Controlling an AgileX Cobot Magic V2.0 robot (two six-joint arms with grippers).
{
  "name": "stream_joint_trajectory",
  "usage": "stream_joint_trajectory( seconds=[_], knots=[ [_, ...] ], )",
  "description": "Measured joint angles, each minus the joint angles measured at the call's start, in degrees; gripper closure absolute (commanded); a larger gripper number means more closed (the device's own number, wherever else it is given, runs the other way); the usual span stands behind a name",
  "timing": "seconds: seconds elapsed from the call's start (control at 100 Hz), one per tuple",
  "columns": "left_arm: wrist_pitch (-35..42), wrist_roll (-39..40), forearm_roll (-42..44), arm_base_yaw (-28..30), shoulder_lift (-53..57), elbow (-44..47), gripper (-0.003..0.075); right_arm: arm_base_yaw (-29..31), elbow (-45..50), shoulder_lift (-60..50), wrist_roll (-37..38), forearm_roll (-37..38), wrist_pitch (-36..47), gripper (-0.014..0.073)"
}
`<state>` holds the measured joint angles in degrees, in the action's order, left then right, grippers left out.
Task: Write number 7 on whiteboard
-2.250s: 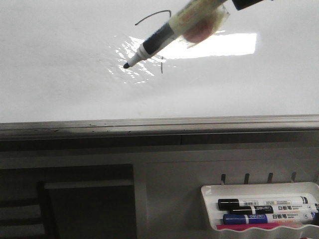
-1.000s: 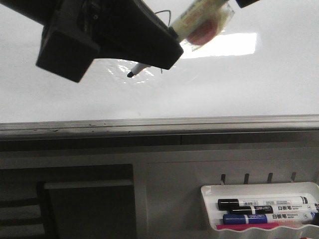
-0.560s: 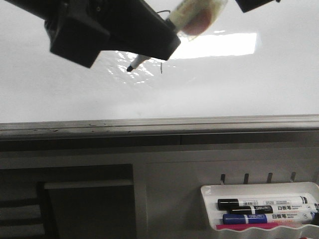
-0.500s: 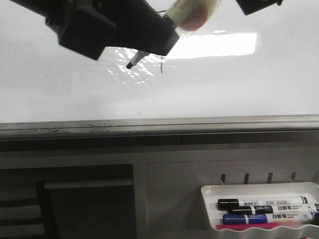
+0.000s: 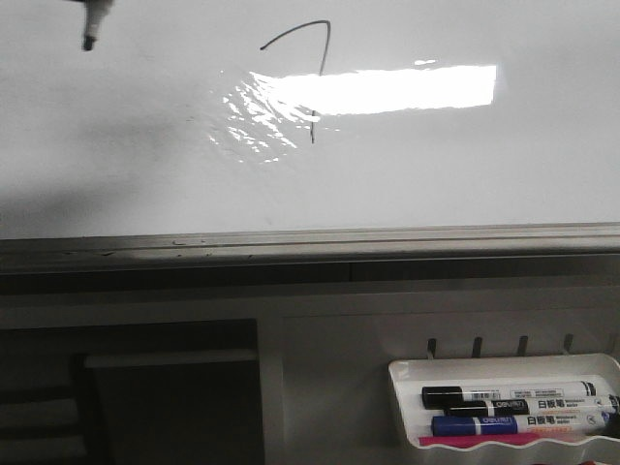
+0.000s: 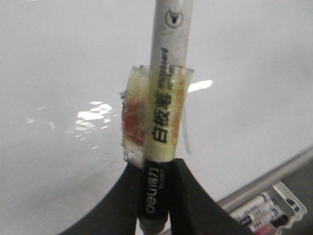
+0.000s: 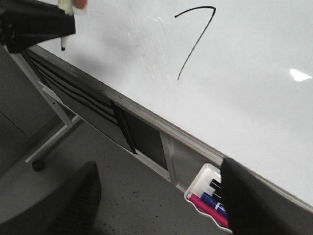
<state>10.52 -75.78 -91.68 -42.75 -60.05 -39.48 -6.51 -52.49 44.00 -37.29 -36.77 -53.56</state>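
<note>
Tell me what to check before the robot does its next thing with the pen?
1. Number 7 drawn on the whiteboard, top stroke and downstroke joined: ok.
2. Marker clamped in the left gripper: ok.
3. Marker tip away from the 7: ok.
4. Tip lifted off the board: cannot tell.
5. Right gripper open, holding nothing: ok.
6. Marker tray holds spare markers: ok.
</note>
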Motion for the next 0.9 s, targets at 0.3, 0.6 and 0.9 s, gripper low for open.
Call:
stream_joint_trajectory(
  seconds=[0.3, 0.6, 0.9],
  knots=[
    [5.71, 0.92, -6.05, 2.91, -6.9, -1.4, 0.0741, 0.21, 2.24, -1.53, 0.96, 0.0, -1.47, 0.0134],
    [5.71, 1.07, -6.16, 8.03, -15.26, -6.86, 0.0741, 0.21, 2.24, -1.53, 1.09, 0.0, -4.0, 0.0134],
    [3.79, 1.16, -6.25, 10.17, -16.38, -7.17, 0.0739, 0.21, 2.24, -1.53, 1.09, 0.0, -4.1, 0.0134]
  ],
)
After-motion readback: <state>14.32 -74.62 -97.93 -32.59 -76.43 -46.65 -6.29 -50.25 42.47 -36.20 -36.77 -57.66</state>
